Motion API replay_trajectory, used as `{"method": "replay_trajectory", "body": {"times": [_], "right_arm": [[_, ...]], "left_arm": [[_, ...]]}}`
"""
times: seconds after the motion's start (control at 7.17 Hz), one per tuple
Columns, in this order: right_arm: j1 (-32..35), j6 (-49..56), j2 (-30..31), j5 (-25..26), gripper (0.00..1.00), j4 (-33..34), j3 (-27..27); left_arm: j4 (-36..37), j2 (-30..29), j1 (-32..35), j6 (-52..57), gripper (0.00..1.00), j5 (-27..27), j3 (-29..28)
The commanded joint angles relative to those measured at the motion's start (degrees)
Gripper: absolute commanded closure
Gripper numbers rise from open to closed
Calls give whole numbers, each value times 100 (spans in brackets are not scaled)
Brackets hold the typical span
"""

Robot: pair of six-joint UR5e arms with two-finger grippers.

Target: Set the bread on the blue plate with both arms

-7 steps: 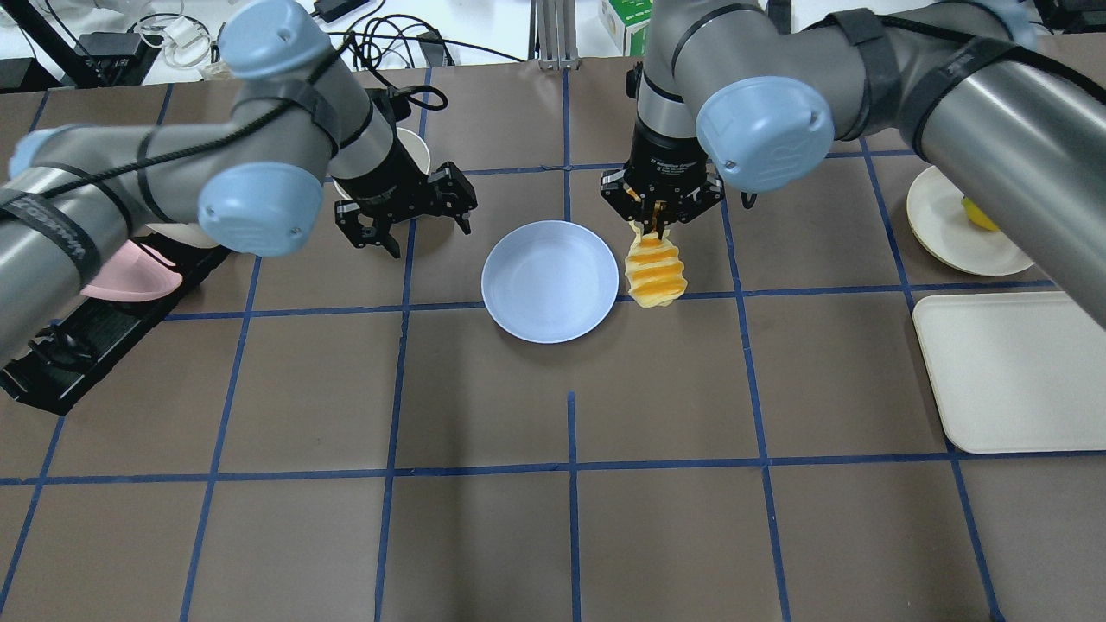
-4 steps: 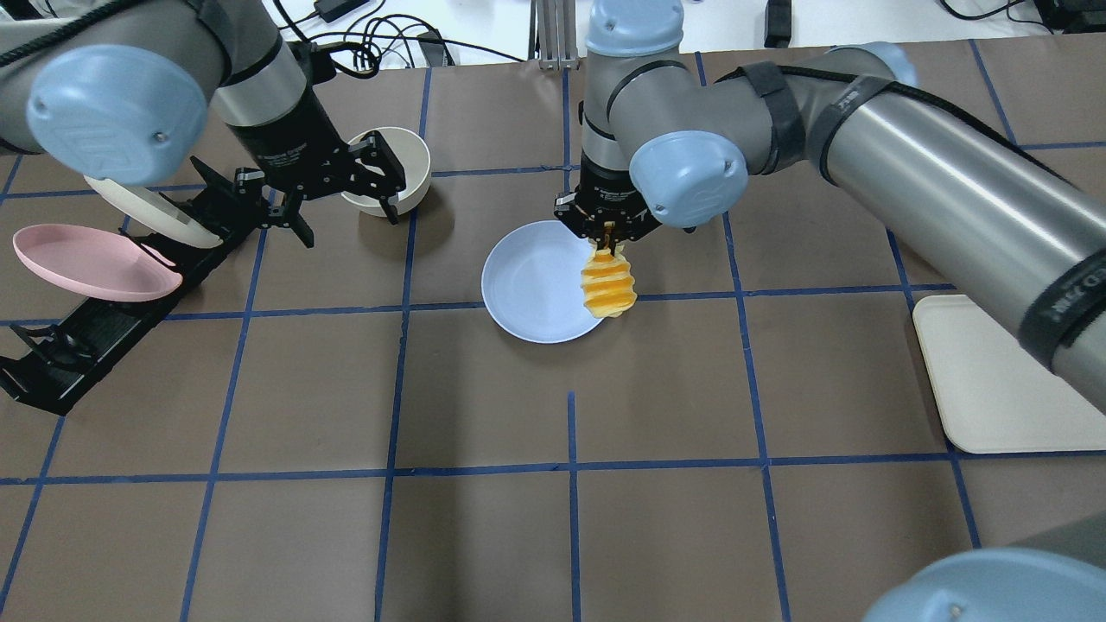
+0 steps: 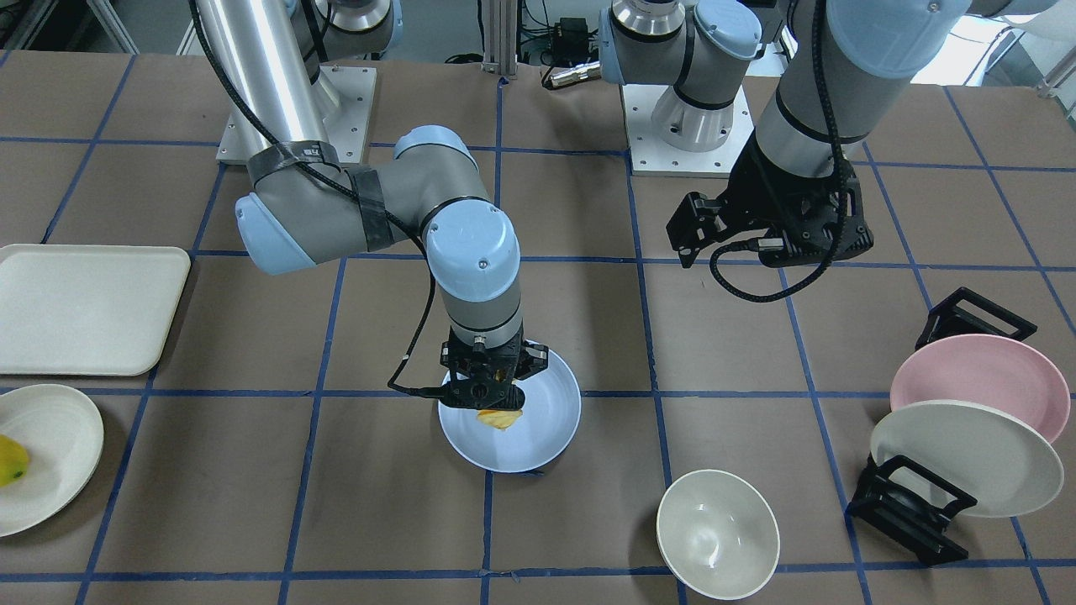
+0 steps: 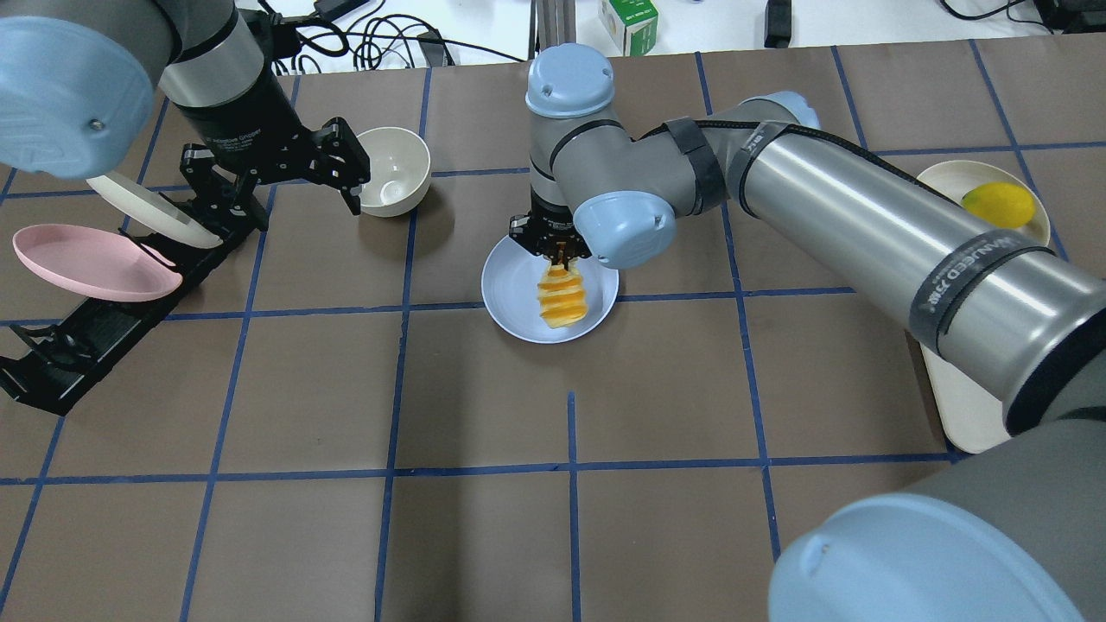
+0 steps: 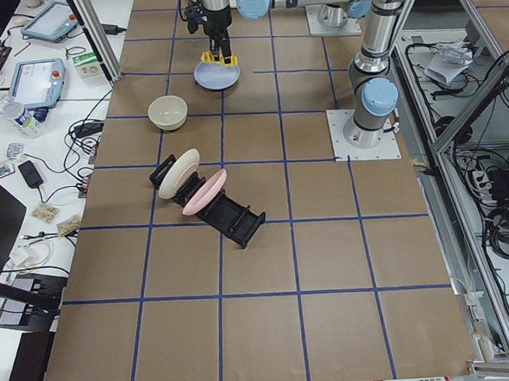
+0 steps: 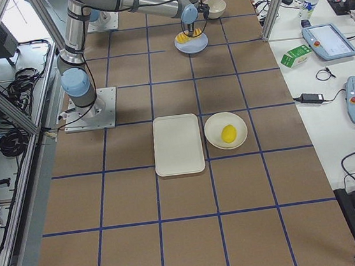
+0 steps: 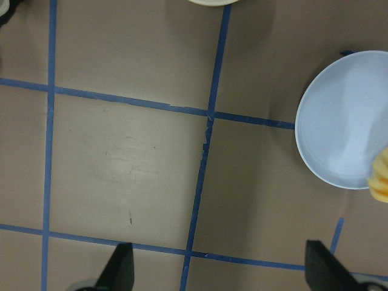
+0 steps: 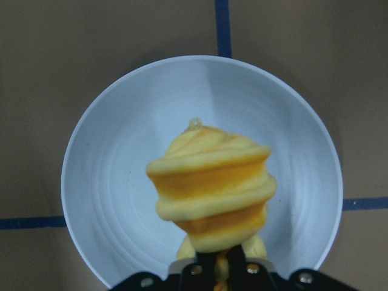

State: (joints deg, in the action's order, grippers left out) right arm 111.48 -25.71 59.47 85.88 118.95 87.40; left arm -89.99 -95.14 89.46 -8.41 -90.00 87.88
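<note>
The right gripper (image 4: 562, 251) points down, pinching the bread (image 4: 562, 299) over, perhaps touching, the blue plate (image 4: 510, 294); left gripper (image 4: 272, 186) spread wide.

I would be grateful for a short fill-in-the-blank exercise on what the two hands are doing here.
1. The bread hangs from the ___ hand.
2. It hangs over the ___ plate.
3. The left hand is empty, its fingers wide ___.
Missing words: right; blue; open.
</note>
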Motion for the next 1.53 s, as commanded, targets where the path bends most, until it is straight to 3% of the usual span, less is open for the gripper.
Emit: {"method": "replay_trajectory", "body": {"times": [0.0,0.14,0.84,0.98,1.4], "right_arm": [[93,-205,-120,-1,48,40,102],[93,-232,-103,-1,0,49,102],[-90,-23,72,7,0,23,6],[-326,283,256,16,0,-73,58],[-1659,1705,1142,16,0,-1300,32]], "left_arm": [[-27,-66,10,32,0,-9,-173],[-27,-75,10,33,0,-18,-227],[-36,13,10,41,0,-26,-236],[-36,13,10,41,0,-26,-236],[-36,30,1,41,0,-26,-227]]}}
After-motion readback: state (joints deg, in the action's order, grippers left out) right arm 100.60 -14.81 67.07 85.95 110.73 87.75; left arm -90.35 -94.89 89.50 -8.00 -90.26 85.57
